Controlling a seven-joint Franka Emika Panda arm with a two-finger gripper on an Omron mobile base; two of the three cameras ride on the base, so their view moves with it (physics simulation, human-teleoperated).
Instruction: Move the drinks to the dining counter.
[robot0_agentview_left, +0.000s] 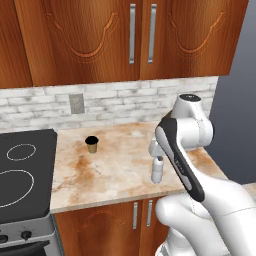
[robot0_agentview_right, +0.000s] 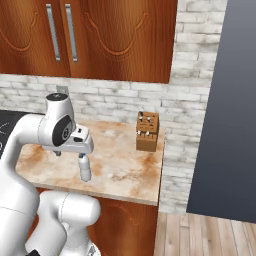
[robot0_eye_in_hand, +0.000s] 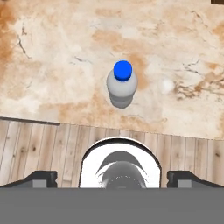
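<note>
Marble-look counter (robot0_agentview_left: 115, 175) with white-brick backsplash carries everything so far. Above it the gripper (robot0_eye_in_hand: 112, 177) hangs with jaws spread wide, holding nothing, looking straight down on the bottle (robot0_eye_in_hand: 122, 84), which stands upright near the counter's front edge. Farther off, the paper cup (robot0_agentview_left: 91, 144) stands toward the back, close to the stove (robot0_agentview_left: 22, 170); a knife block (robot0_agentview_right: 147, 131) sits by the right end. Judging by this, neither drink is moved yet: both trips remain.

Wooden wall cabinets (robot0_agentview_left: 130, 40) hang above a white-brick backsplash (robot0_agentview_right: 125, 102) (plank floor (robot0_agentview_right: 200, 235) below).
</note>
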